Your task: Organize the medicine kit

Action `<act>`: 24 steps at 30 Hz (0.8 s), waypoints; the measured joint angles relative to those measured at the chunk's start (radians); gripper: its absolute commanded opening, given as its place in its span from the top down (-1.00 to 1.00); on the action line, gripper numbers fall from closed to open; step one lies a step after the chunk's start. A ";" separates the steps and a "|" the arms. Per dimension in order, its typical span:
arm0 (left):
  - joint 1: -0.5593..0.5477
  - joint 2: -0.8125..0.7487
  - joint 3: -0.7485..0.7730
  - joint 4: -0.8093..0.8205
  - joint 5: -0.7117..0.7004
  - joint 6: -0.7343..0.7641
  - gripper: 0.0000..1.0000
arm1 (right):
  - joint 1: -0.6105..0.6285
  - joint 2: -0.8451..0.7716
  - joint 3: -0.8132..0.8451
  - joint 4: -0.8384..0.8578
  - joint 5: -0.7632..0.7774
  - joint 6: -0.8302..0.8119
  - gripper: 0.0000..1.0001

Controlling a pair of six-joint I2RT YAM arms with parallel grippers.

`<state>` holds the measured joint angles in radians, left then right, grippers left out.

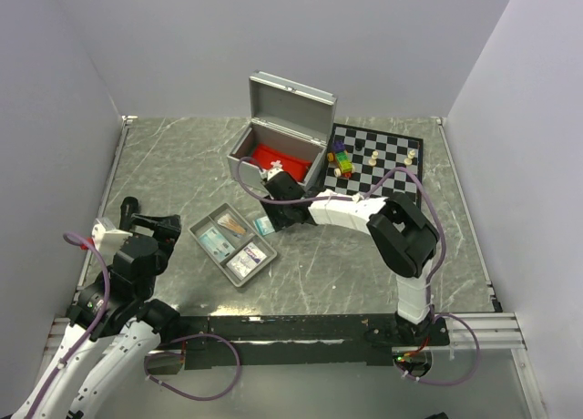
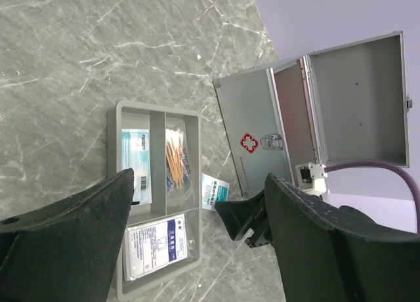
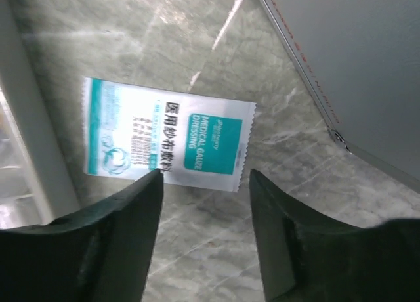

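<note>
Right pincer (image 3: 205, 176) hangs released above the gauze packet (image 3: 167, 134), open medicine kit (image 1: 290, 107) just beside it; left pincer (image 2: 199, 180) released too.

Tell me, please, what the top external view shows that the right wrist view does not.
Only top external: the chessboard with its pieces, the left arm, and the medicine kit with raised lid and red interior. Only right wrist: the legible print on the gauze packet, seen past the open right fingers. Both: that packet lying flat on the table beside the kit.
</note>
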<state>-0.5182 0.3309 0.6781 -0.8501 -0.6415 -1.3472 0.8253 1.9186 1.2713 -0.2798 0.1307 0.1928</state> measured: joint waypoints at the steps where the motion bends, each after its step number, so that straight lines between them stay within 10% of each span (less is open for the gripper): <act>1: 0.000 0.000 0.000 0.000 0.001 0.000 -0.69 | 0.005 -0.005 0.005 -0.003 0.004 -0.003 -0.30; 15: 0.000 -0.002 0.000 0.000 0.002 -0.001 -0.68 | 0.023 0.087 0.106 -0.086 -0.026 -0.019 -0.04; 24: 0.000 -0.002 0.000 0.000 0.008 -0.003 -0.69 | 0.017 0.091 0.108 -0.114 -0.019 -0.028 0.85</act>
<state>-0.5182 0.3286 0.6777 -0.8505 -0.6334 -1.3499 0.8421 2.0098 1.3792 -0.3935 0.1120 0.1650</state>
